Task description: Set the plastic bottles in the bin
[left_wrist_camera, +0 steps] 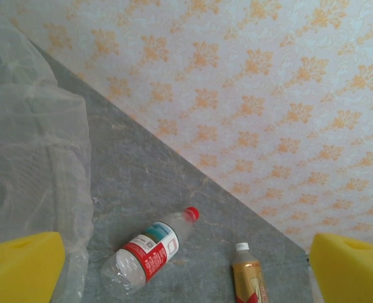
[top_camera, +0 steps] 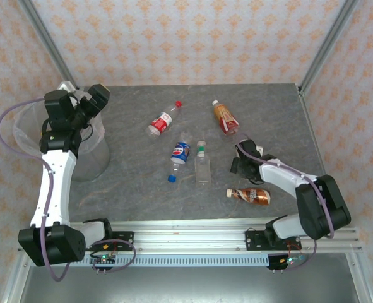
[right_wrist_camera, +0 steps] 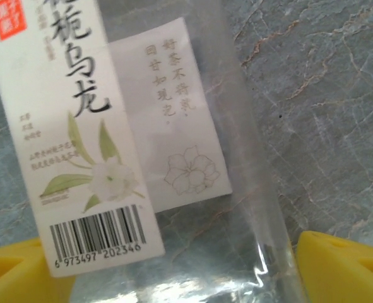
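One brown-labelled bottle (top_camera: pixel 249 196) lies on its side nearest the arms' bases, well to the right of the bin (top_camera: pixel 91 161) and closer to the near edge of the grey tabletop (top_camera: pixel 142 189) than the bin is.

Just beyond it, also far right of the bin, the right hand (top_camera: pixel 240 159) is low over a clear white-labelled bottle (right_wrist_camera: pixel 98 126) that bears a flower drawing and a barcode. In the right wrist view its yellow fingers (right_wrist_camera: pixel 344 265) stand on either side of this bottle, partly drawn in. One is just beside the bottle's clear wall and the other is partly behind the label. I cannot tell whether they press on it.

Between the bin and that hand lie two more bottles, side by side. The blue-labelled bottle (top_camera: pixel 179 158) is on the bin's side, its blue cap toward the near edge. The green-capped bottle (top_camera: pixel 202 165) is clear and lies farther from the bin.

The bin itself, translucent and lined with a crinkled clear bag (left_wrist_camera: pixel 28 126), stands at the left edge of the tabletop. The left hand (top_camera: pixel 99 95) hangs above its far right rim with its yellow fingers (left_wrist_camera: pixel 22 268) spread wide and nothing between them.

Farther back and right of the bin lies the red-labelled bottle (top_camera: pixel 164 120), red cap pointing away. The orange-labelled bottle (top_camera: pixel 226 118) lies farther right of the bin again, its cap toward the back wall.
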`<state>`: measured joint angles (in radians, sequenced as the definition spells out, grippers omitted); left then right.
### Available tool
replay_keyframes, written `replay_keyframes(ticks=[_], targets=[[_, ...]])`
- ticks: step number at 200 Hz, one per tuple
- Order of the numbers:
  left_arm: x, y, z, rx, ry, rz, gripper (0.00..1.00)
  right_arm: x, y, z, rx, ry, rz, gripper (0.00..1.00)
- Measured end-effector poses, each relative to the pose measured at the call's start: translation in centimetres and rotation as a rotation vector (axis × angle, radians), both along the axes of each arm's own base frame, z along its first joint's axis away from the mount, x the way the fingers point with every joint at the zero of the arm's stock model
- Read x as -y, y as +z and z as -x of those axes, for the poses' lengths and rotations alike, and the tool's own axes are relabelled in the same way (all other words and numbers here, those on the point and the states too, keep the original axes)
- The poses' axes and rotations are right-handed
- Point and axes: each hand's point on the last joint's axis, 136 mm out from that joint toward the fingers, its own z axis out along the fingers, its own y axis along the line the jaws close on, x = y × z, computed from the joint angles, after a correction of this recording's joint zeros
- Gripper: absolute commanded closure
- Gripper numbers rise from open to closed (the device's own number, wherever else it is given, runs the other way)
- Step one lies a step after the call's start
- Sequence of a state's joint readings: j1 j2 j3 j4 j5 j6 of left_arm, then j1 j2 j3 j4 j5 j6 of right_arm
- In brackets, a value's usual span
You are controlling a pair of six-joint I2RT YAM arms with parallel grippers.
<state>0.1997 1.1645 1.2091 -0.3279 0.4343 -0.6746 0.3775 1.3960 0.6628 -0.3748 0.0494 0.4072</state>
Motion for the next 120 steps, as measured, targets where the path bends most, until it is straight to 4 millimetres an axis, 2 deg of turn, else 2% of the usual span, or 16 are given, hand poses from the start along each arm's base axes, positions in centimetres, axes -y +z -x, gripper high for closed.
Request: replay_keyframes(ticks=[30, 64, 95, 120], targets=[[0.6, 0.1, 0.0, 0.005, -0.02, -0.001, 0.0, 0.2, -0.3, 0.0, -0.002, -0.005, 0.013, 0.17], [1.0, 0.5, 0.6, 0.04, -0.04, -0.025, 0.0, 0.3, -0.7, 0.0, 0.0, -0.003, 0.017, 0.25], [2.2, 1.3, 0.7, 0.075, -0.103, -0.036, 0.0, 0.3, -0.8, -0.1, 0.004, 0.003, 0.025, 0.33], [3.3, 1.5, 0.8, 0.087, -0.147, -0.065, 0.0, 0.5, -0.8, -0.2, 0.01, -0.001, 0.033, 0.35]])
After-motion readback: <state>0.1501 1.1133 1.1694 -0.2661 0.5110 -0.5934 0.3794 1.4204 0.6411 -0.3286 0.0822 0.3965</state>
